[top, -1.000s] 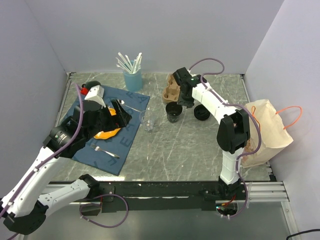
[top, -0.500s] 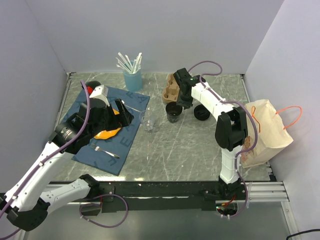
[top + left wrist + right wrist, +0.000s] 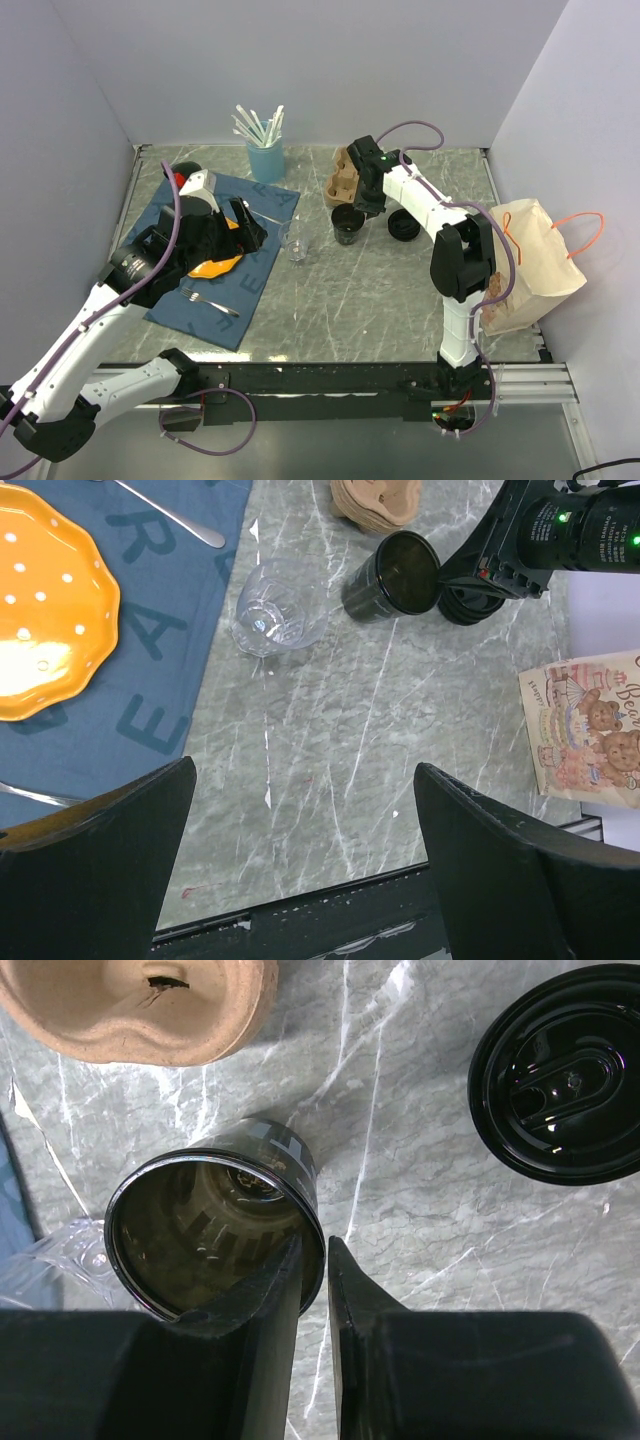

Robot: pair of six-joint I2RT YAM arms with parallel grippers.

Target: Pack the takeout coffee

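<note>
Top external view: vs a second ago, left arm has shifted a bit. The right gripper is narrower, astride the rim of the takeout coffee; cannot tell if it pinches. Left gripper is wide. Mat shows a big "A"; bag reads "Happy". Coffee cup is black, w/o lid, beside carrier; lid lies near.

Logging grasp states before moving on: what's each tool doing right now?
Left tool: open, holding nothing.
Right tool: closed on the rim of the black cup, one finger inside, one outside.
</note>
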